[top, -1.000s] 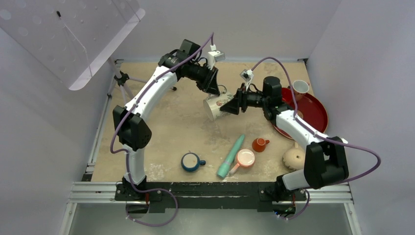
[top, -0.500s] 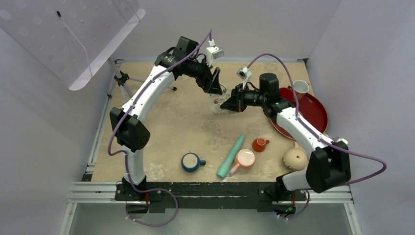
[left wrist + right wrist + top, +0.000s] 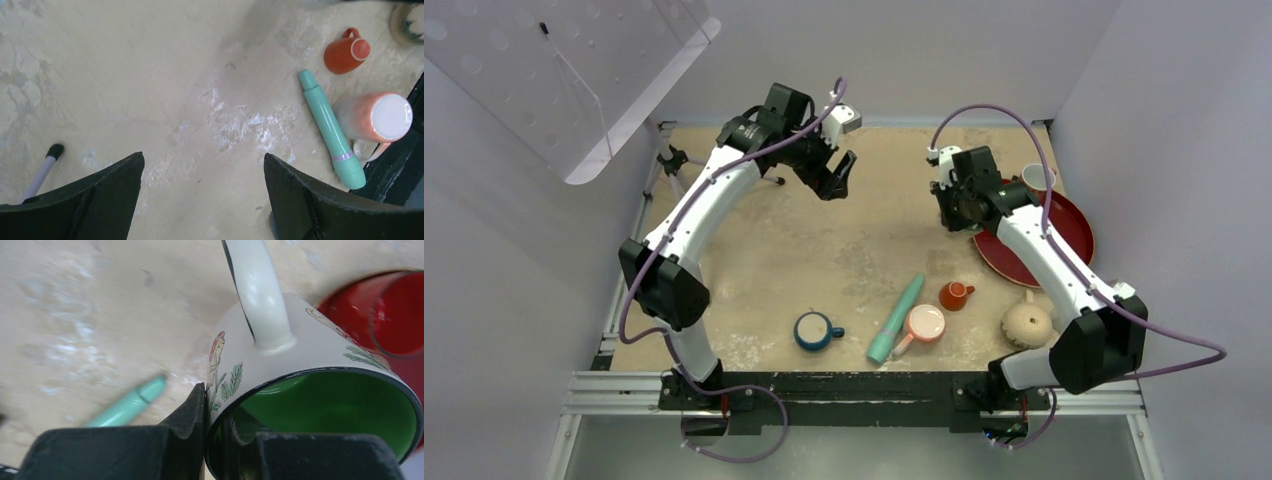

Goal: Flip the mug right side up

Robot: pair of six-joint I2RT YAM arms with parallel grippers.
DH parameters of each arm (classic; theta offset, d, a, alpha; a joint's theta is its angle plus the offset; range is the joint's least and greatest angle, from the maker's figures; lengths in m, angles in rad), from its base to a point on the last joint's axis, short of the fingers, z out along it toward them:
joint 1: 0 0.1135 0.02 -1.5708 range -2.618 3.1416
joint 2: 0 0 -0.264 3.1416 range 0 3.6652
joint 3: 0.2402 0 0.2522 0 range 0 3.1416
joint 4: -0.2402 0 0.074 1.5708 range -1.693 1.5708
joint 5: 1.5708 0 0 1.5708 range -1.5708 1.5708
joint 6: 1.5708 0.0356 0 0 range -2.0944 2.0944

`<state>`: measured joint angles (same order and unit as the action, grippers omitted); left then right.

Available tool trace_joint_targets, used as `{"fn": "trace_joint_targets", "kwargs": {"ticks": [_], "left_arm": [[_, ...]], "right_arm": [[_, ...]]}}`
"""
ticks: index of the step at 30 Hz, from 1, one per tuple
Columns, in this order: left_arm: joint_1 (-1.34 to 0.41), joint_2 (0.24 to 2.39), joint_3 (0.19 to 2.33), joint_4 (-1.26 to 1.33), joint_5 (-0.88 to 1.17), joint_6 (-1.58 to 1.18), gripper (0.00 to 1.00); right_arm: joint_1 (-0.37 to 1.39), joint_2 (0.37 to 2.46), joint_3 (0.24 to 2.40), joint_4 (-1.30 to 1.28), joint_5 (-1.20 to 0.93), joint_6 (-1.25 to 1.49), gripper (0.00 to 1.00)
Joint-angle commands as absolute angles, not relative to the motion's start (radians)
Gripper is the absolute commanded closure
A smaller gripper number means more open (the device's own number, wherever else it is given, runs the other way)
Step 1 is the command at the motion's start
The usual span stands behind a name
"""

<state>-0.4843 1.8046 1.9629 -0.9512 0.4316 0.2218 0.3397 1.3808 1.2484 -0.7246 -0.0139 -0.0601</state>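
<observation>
The left end effector hangs released over the far table, holding nothing. The right end effector is clenched on the rim of a white mug beside the tray. The mug sits at the right, apparently mouth down with its axis vertical. It is in the right end effector, so the right arm is nearer.

From above, the right arm hides the white mug in the right pincer.
</observation>
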Motion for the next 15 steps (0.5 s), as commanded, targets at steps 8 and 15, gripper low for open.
{"fn": "trace_joint_targets", "kwargs": {"ticks": [8, 15], "left_arm": [[-0.478, 1.711, 1.808, -0.943, 0.336, 0.266, 0.08], [-0.478, 1.712, 1.789, -0.937, 0.354, 0.262, 0.08]], "right_arm": [[0.187, 1.400, 1.229, -0.734, 0.299, -0.311, 1.00], [0.128, 1.453, 1.209, -0.638, 0.231, -0.420, 1.00]]}}
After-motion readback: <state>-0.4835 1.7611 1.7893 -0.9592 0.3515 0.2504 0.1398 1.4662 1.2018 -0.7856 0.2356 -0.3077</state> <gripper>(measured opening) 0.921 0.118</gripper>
